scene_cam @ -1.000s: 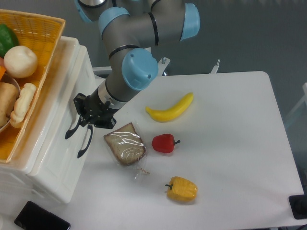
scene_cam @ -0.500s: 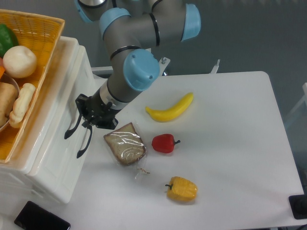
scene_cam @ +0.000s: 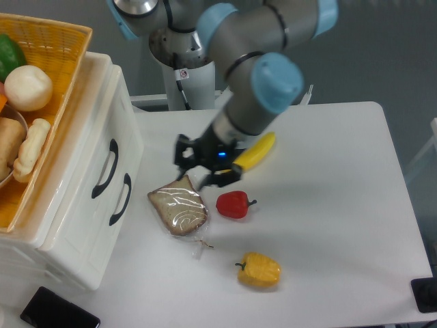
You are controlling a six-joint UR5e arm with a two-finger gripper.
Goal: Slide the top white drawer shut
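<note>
The top white drawer (scene_cam: 87, 158) sits in the white cabinet at the left, its curved black handle (scene_cam: 104, 169) facing the table. Its front panel looks level with the lower drawer front (scene_cam: 102, 236), which has its own black handle (scene_cam: 121, 199). My gripper (scene_cam: 189, 169) is out over the table, well to the right of the drawer and apart from it. It hangs high above the far edge of a wrapped bread slice (scene_cam: 178, 208). Its jaws look open and hold nothing.
A yellow wicker basket (scene_cam: 58, 61) with vegetables rests on the cabinet. On the table lie a banana (scene_cam: 263, 147), partly behind the arm, a red pepper (scene_cam: 233, 203) and a yellow pepper (scene_cam: 259, 269). A black phone (scene_cam: 58, 311) lies at the front left.
My gripper has left the top drawer's handle and swung right to above the bread slice. The drawer front has not visibly moved in the cabinet.
</note>
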